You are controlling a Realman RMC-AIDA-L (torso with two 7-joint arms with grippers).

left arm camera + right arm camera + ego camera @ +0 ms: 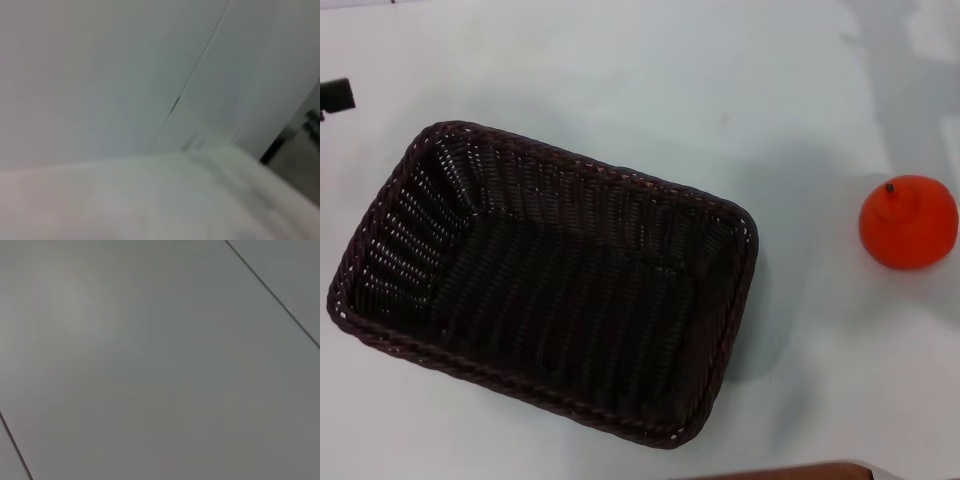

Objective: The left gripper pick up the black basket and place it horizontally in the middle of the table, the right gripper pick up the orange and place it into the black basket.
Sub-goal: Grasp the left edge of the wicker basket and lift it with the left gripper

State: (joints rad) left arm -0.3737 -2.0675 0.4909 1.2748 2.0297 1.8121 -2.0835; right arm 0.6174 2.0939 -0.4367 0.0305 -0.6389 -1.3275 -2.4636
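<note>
The black basket (545, 285) lies on the white table (620, 70), left of the middle, its long side running across the view and slightly tilted; it is empty. The orange (908, 221) sits on the table at the right edge, apart from the basket, stem up. A small black piece of the left gripper (335, 96) shows at the far left edge, above and clear of the basket's left corner. The right gripper is out of view. The wrist views show mostly pale flat surfaces with seams.
A brown edge (790, 472) shows at the bottom of the head view. A grey shadow falls on the table at the upper right (910, 90).
</note>
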